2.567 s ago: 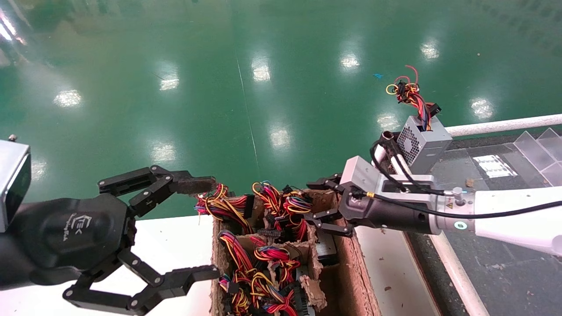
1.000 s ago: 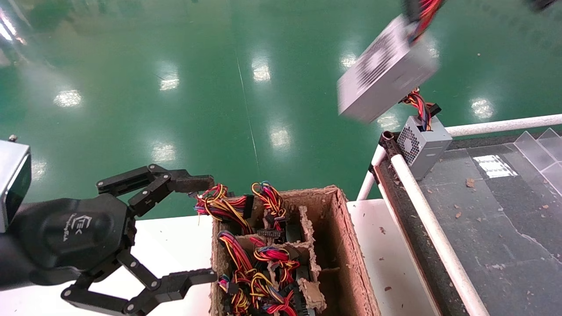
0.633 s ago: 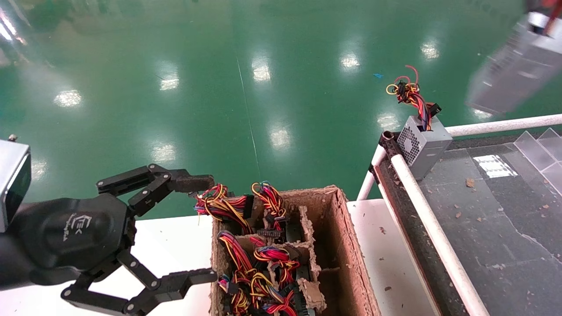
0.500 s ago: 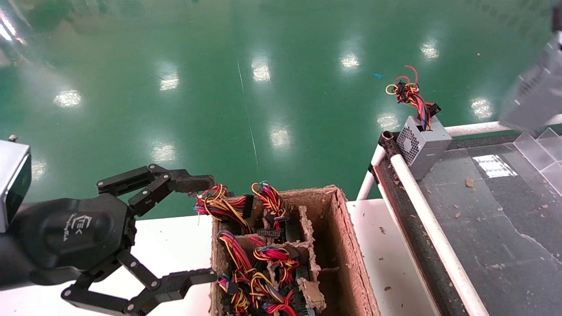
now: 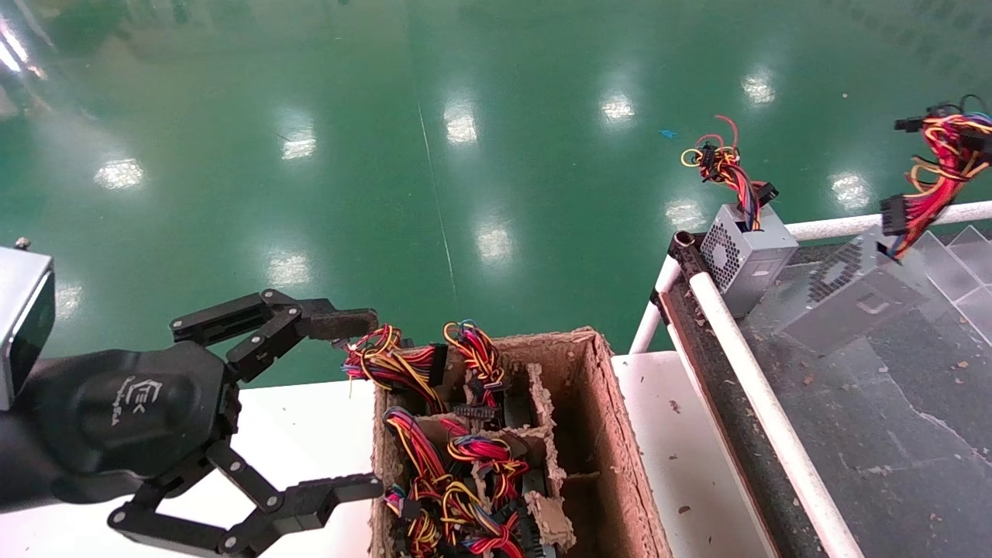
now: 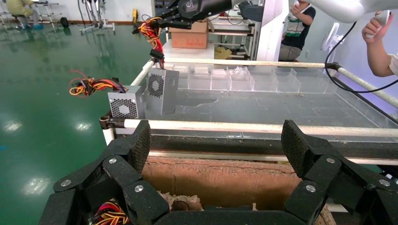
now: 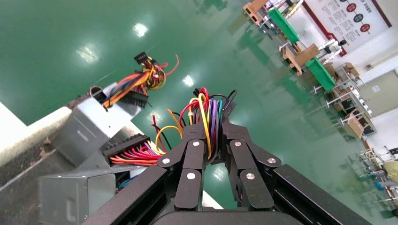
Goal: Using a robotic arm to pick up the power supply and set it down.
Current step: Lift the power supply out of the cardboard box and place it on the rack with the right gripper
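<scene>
My right gripper (image 7: 210, 129) is shut on the thick red, yellow and orange wire bundle (image 7: 204, 110) of the power supply. The grey vented box (image 5: 845, 298) hangs from those wires at the dark table mat (image 5: 876, 434); whether it touches the mat I cannot tell. It is just right of a second grey box with a round fan grille (image 5: 748, 252). The left wrist view shows the hanging power supply (image 6: 159, 91) beside that box (image 6: 126, 104). In the head view the right gripper itself is off the right edge. My left gripper (image 5: 360, 404) is parked open beside the cardboard box, holding nothing.
A compartmented cardboard box (image 5: 612, 434) packed with wire bundles stands on the white table. A white rail (image 5: 744, 387) borders the dark mat. Clear plastic dividers (image 5: 961, 263) sit at the mat's far right. A person (image 6: 380, 37) stands beyond the table.
The right gripper reached into the cardboard box, lifted the power supply by its wires, swung it right over the floor and lowered it onto the mat side. The left arm stayed still.
</scene>
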`<state>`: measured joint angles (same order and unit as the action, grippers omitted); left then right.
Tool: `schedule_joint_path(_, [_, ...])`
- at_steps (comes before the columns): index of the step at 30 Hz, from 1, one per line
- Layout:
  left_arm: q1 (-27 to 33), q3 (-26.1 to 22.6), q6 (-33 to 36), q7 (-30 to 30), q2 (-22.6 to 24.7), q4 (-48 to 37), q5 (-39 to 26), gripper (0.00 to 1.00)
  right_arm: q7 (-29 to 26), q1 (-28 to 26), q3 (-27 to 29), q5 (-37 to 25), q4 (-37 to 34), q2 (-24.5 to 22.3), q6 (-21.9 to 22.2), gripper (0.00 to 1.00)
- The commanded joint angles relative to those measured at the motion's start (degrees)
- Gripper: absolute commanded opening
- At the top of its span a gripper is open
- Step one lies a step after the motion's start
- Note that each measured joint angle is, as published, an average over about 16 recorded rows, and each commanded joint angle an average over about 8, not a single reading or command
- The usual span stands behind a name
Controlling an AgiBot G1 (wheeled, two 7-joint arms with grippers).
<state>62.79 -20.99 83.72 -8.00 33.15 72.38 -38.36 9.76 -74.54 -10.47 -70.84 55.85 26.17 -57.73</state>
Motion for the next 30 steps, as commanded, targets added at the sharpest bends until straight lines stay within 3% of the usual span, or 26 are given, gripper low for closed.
schedule_joint_path(1, [0.0, 0.0, 0.0, 0.0, 0.0, 0.0, 0.0, 1.00, 0.3, 1.2, 0.0, 0.2, 0.1, 0.7, 0.9, 0.00])
schedule_joint_path(14, [0.0, 0.0, 0.0, 0.0, 0.0, 0.0, 0.0, 1.00, 0.8, -2.8, -2.6, -3.1, -1.5, 6.2, 2.7, 0.00])
schedule_joint_path(28, [0.0, 0.0, 0.0, 0.0, 0.0, 0.0, 0.0, 1.00, 4.6, -12.2, -6.3, -7.4, -13.0, 14.0, 1.5, 0.00])
schedule_joint_path(29, [0.0, 0.0, 0.0, 0.0, 0.0, 0.0, 0.0, 1.00, 5.0, -12.8, -6.4, -7.5, -13.8, 14.4, 1.2, 0.03])
schedule_joint_path(30, [0.0, 0.0, 0.0, 0.0, 0.0, 0.0, 0.0, 1.00, 5.4, -13.4, -6.6, -7.7, -14.6, 14.8, 1.0, 0.15])
